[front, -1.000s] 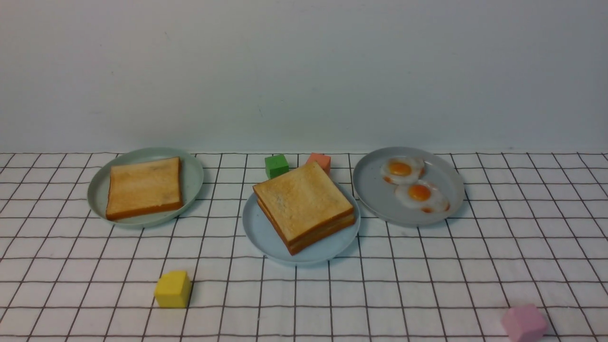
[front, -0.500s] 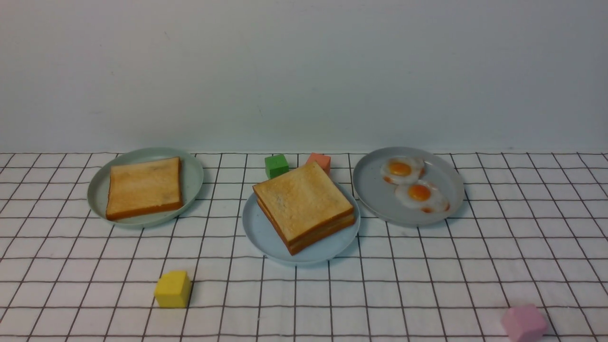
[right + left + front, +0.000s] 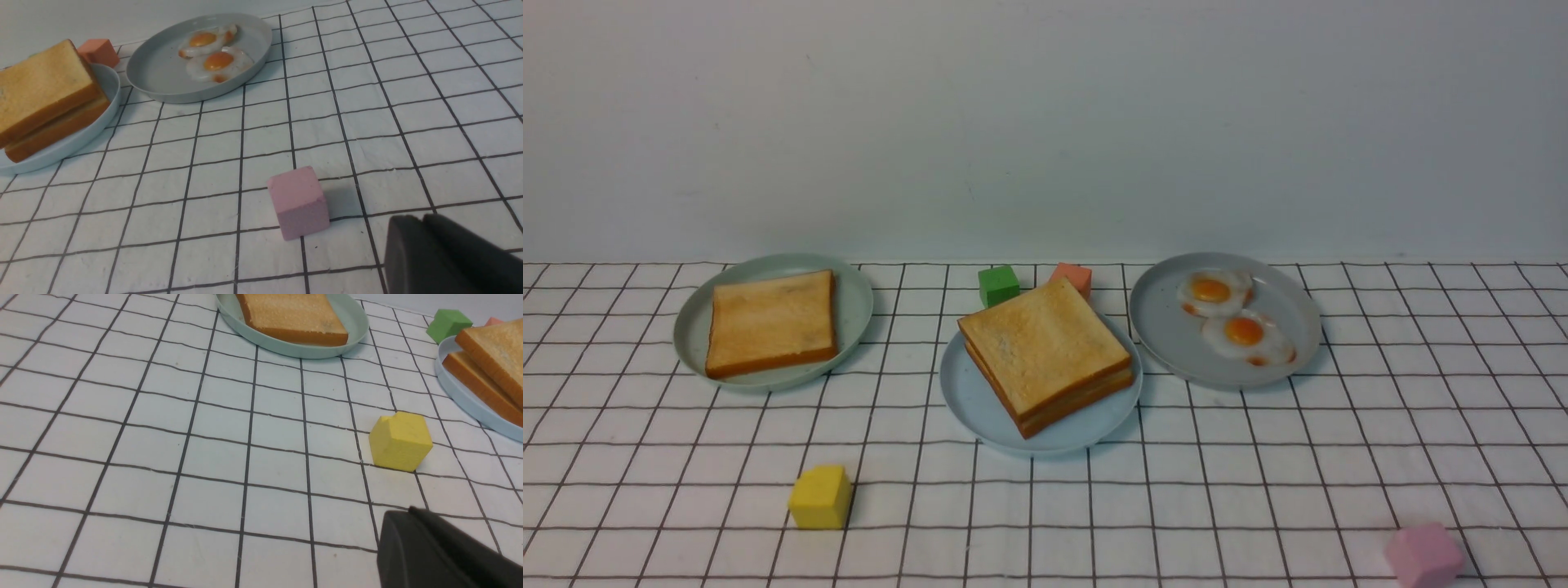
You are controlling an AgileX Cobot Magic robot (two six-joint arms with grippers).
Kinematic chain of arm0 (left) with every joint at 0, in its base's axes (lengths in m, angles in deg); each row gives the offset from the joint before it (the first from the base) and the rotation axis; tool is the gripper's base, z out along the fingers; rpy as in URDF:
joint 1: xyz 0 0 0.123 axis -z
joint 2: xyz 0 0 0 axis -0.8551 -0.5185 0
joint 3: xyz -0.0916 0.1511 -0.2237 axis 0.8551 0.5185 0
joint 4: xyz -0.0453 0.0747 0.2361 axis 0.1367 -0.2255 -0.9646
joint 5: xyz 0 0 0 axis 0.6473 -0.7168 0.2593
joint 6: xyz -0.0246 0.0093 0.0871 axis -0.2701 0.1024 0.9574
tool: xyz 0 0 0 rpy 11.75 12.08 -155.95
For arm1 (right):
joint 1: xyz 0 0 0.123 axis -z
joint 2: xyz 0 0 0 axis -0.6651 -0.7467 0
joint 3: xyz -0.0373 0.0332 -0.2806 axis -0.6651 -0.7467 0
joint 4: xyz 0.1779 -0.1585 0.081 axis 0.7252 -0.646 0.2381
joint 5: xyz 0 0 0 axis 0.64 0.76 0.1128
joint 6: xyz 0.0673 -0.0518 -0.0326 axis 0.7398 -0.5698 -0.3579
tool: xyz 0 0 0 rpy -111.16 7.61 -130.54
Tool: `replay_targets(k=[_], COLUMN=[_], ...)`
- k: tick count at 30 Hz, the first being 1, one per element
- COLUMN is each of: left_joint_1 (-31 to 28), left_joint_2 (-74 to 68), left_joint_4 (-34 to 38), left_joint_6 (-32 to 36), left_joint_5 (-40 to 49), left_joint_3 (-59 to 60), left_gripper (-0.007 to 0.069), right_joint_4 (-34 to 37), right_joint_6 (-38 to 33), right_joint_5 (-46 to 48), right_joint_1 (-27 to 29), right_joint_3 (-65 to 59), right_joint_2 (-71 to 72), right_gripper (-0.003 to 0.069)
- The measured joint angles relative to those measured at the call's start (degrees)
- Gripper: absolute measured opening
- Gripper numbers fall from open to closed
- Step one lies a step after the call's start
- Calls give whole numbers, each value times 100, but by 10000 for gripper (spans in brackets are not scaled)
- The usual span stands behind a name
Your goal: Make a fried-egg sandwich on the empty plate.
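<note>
Left end effector (image 3: 445, 551) closed, right end effector (image 3: 449, 257) unclear — fried-egg sandwich (image 3: 1045, 353) on blue plate (image 3: 968, 402).

A staged lab tabletop, not a real kitchen: a white grid-lined cloth (image 3: 1045, 506) runs up to a bare pale wall (image 3: 1045, 122). Foam-like coloured cubes, such as the yellow cube (image 3: 820, 496) and pink cube (image 3: 1424, 555), sit among plates of toy-looking food.

- Desk (image 3: 1258, 490): white cloth, dark grid lines.
- Plates: light blue plate (image 3: 980, 404), pale green plate (image 3: 854, 306), grey plate (image 3: 1168, 327).
- Toast slice (image 3: 770, 321): golden-brown, darker crust.
- Fried eggs (image 3: 1233, 320): white, orange yolks.
- Blocks: yellow block (image 3: 820, 497), pink block (image 3: 1423, 555), green block (image 3: 998, 286), salmon block (image 3: 1072, 278).
</note>
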Motion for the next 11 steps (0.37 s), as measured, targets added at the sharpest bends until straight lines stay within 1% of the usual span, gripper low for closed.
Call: replay_targets(k=[11], left_joint_1=[0], left_joint_2=[0], left_joint_4=[0], left_joint_6=[0], left_joint_5=[-6], left_joint_3=[0], left_gripper=[-13], right_joint_4=[0], right_joint_6=[0], right_joint_5=[0], right_joint_1=[0], right_joint_3=[0], right_joint_2=[0], right_gripper=[81])
